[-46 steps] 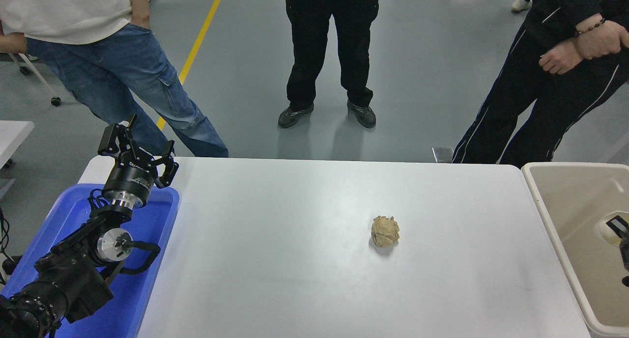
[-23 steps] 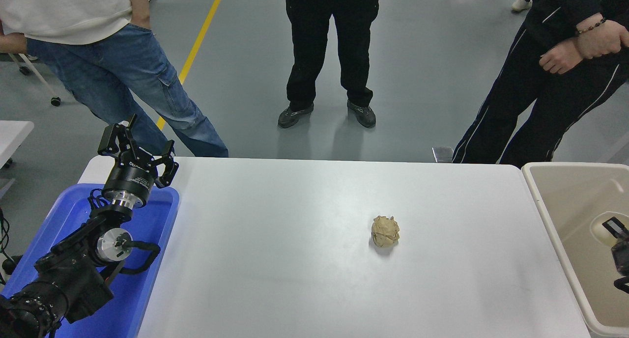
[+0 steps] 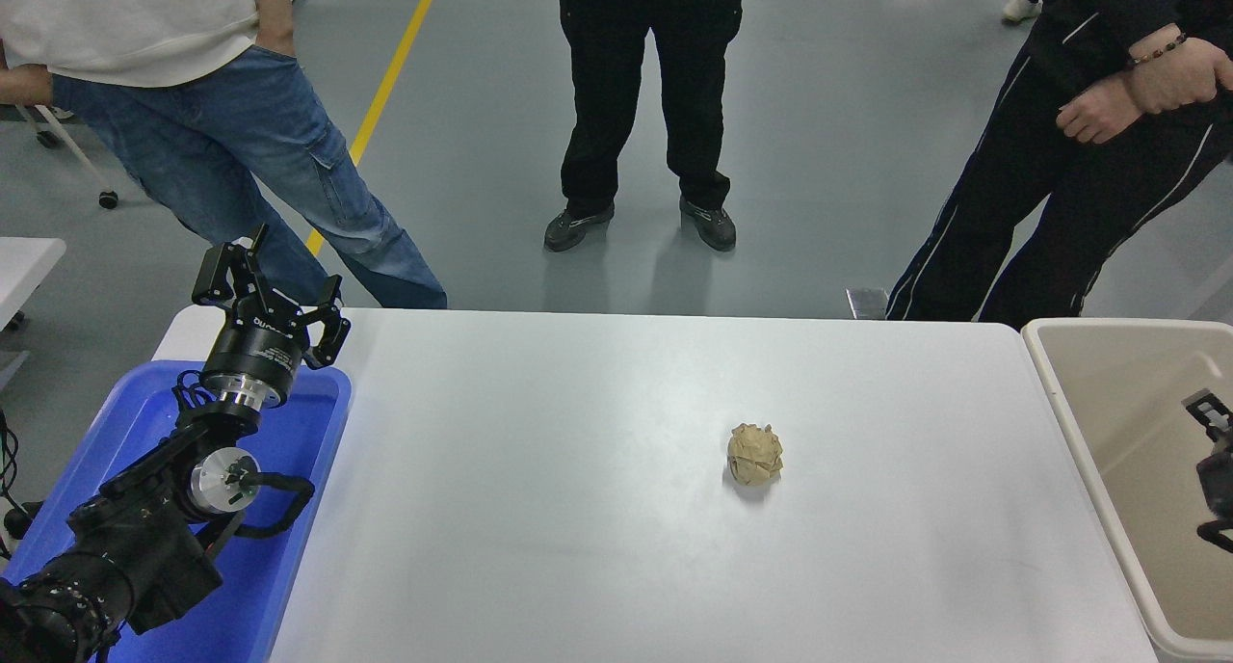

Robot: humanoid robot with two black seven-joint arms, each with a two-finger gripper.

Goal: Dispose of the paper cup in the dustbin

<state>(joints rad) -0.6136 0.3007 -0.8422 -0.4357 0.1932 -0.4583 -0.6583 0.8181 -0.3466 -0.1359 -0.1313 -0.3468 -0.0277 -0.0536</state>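
The beige dustbin (image 3: pixel 1064 422) stands at the table's right end. My right gripper (image 3: pixel 1206 470) reaches in from the right edge and hangs over the inside of the dustbin. Its two fingertips (image 3: pixel 1204 409) stand apart with nothing showing between them. The white paper cup does not show in this frame; it is hidden or out of view. My left arm is parked at the lower left, with its gripper (image 3: pixel 270 287) open and empty above the blue bin's far end.
A crumpled tan paper ball (image 3: pixel 755 454) lies on the white table (image 3: pixel 578 509), right of centre. A blue plastic bin (image 3: pixel 289 509) stands at the table's left end. Three people stand on the far side.
The pale cup seen at my right gripper over the dustbin is gone from view. The gripper's upper fingertip has moved up, so the fingers stand wider. The left arm has not moved.
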